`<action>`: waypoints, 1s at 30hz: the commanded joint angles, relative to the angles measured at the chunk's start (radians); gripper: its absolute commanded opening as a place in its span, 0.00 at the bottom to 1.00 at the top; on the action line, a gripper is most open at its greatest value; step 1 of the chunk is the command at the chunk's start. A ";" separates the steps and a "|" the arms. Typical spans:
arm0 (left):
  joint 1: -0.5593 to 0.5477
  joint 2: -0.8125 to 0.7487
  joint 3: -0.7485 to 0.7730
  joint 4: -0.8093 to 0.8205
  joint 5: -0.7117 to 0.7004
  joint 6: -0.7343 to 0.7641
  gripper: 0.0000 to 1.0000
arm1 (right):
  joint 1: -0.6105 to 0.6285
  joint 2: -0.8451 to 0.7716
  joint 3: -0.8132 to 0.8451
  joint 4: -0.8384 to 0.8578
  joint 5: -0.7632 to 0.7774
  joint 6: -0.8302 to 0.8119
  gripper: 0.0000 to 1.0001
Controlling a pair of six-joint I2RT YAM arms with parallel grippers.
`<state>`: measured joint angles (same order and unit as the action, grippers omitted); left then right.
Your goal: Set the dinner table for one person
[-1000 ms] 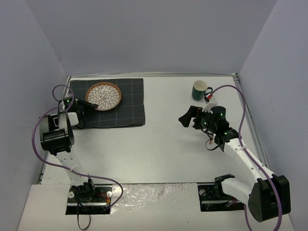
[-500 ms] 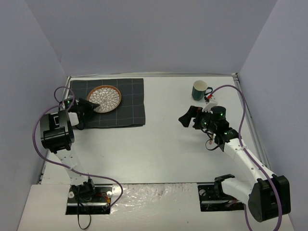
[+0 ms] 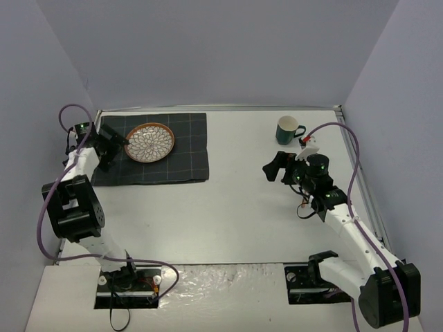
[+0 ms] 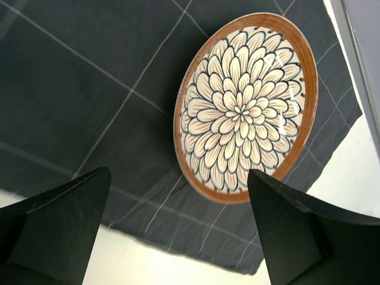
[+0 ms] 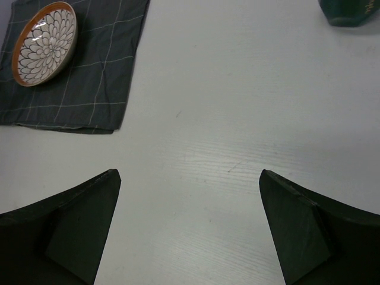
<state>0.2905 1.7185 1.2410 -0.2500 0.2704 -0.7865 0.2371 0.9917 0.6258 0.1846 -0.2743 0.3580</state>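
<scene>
The dinner table (image 3: 228, 207) is a wide white top. At its far left lies a dark grey checked mat (image 3: 183, 162), and a flower-patterned plate (image 3: 149, 140) with a brown rim rests on it. My left gripper (image 3: 116, 148) hovers just left of the plate, open and holding nothing. In the left wrist view the plate (image 4: 243, 107) lies ahead of the open left gripper (image 4: 178, 172), apart from both fingers. A green mug (image 3: 286, 129) stands at the far right. My right gripper (image 3: 275, 166) hangs open and empty over bare table (image 5: 237, 119), below and left of the mug (image 5: 350, 12).
A thin metal rim (image 3: 356, 166) runs along the table's edges, and grey-violet walls close in on three sides. Purple cables (image 3: 349, 159) loop off both arms. The two arm bases (image 3: 128, 280) sit at the near edge.
My left gripper has opened and drawn back to the left, away from the plate's rim. The plate stays on the mat. The right arm has shifted only slightly.
</scene>
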 commanded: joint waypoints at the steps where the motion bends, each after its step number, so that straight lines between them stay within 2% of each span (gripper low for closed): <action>1: 0.009 -0.189 0.063 -0.209 -0.114 0.194 0.97 | 0.002 0.028 0.083 0.030 0.088 -0.087 1.00; 7: -0.020 -0.349 0.027 -0.304 -0.069 0.355 0.97 | -0.044 0.150 0.186 0.024 0.120 -0.108 1.00; 12: -0.177 -0.436 -0.032 -0.319 -0.071 0.465 0.97 | -0.192 0.286 0.269 0.137 -0.028 -0.122 0.99; 17: -0.261 -0.489 -0.034 -0.338 -0.103 0.496 0.97 | -0.231 0.413 0.378 0.134 -0.048 -0.219 0.98; 21: -0.261 -0.527 -0.049 -0.332 -0.150 0.486 0.97 | -0.250 0.467 0.423 0.124 -0.013 -0.282 0.98; 24: -0.261 -0.542 -0.050 -0.339 -0.170 0.484 0.97 | -0.278 0.530 0.466 0.122 -0.009 -0.413 0.97; 27: -0.262 -0.546 -0.060 -0.336 -0.156 0.478 0.97 | -0.327 0.603 0.550 0.122 -0.136 -0.515 0.96; 30: -0.262 -0.552 -0.066 -0.329 -0.148 0.475 0.97 | -0.384 0.698 0.615 0.125 -0.259 -0.544 0.94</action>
<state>0.0265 1.1892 1.1702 -0.6023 0.1295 -0.3214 -0.0780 1.6030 1.1287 0.2422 -0.3556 -0.0573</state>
